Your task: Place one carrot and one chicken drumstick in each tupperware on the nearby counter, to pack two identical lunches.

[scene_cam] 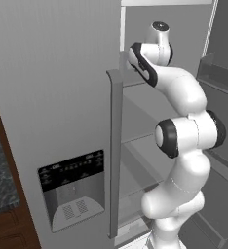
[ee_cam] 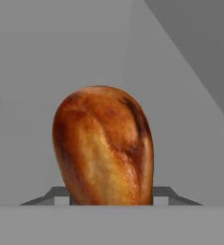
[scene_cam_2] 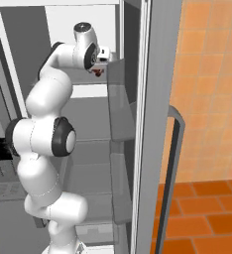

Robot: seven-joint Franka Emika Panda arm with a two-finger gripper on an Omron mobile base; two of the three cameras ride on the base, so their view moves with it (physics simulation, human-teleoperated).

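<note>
Now arm raised, hand (ee_cam: 111, 200) straddling chicken drumstick (ee_cam: 103, 146) in fridge (scene_cam: 52, 73)

The chicken drumstick (ee_cam: 103, 146) is glossy brown with darker roasted streaks; it lies on its side, rounded end away from the hand; grey walls behind.

You've got the fridge door (scene_cam: 52, 97) shut w/ its dispenser panel (scene_cam: 73, 189); other door (scene_cam_2: 155, 124) open, orange tile wall (scene_cam_2: 207, 74) behind.
</note>
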